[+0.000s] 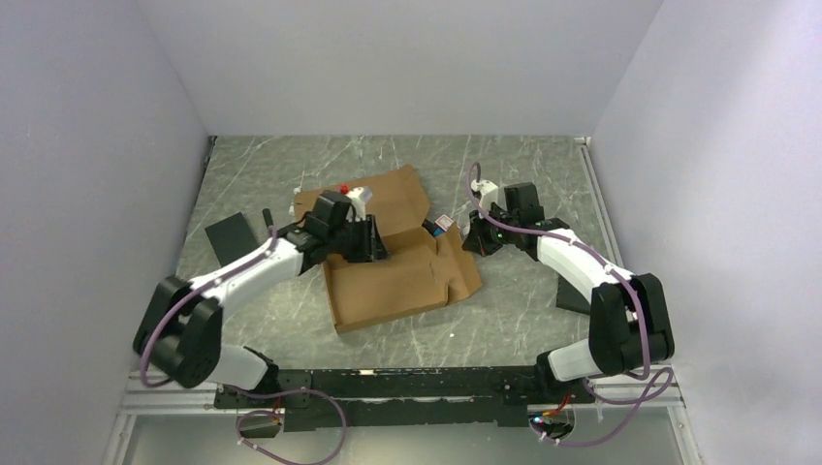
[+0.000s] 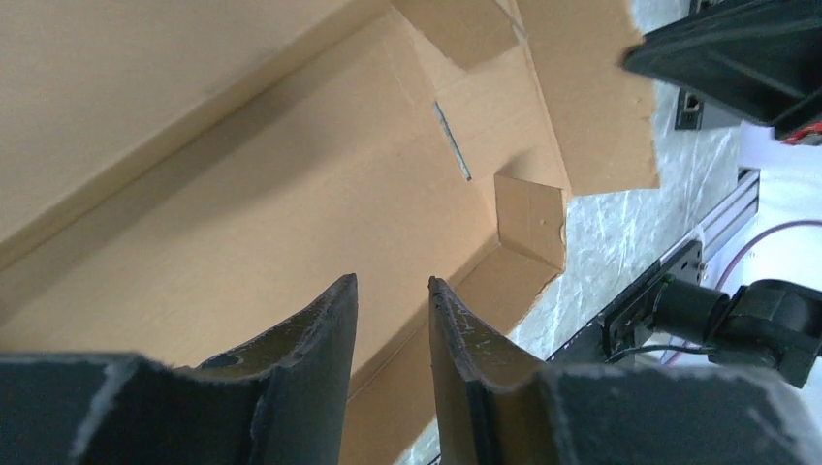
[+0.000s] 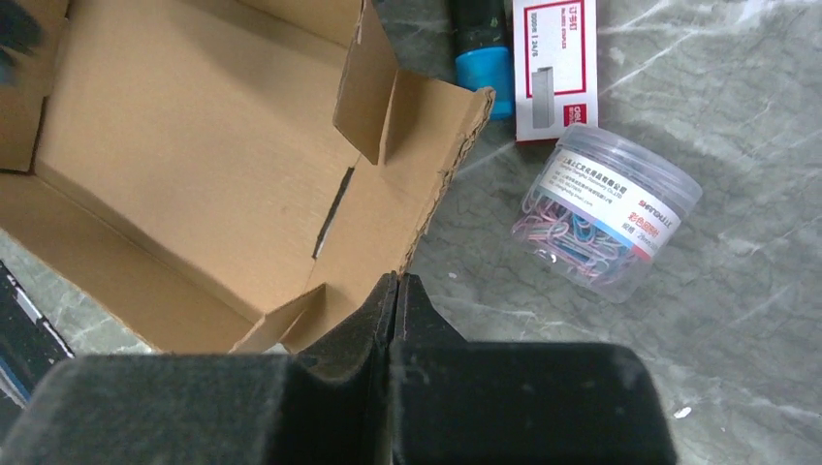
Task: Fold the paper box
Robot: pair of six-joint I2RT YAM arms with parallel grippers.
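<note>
The paper box [image 1: 402, 271] is brown corrugated cardboard lying in the middle of the table, partly folded, with its side walls and a corner flap [image 2: 528, 218] raised. My left gripper [image 1: 366, 240] hovers over the box's inside. In the left wrist view this gripper [image 2: 393, 281] is open, with a bare gap between its fingers and the cardboard floor behind them. My right gripper [image 1: 477, 238] is at the box's right edge. In the right wrist view it [image 3: 397, 279] is shut, fingertips pressed together right beside the ragged edge of a side flap [image 3: 441, 165].
A clear jar of coloured paper clips [image 3: 606, 213], a staples box [image 3: 554, 68] and a blue-capped black tube [image 3: 482, 44] lie just right of the box. A black pad [image 1: 233, 235] lies at the left. Another dark pad [image 1: 572, 296] lies under the right arm. White walls enclose the table.
</note>
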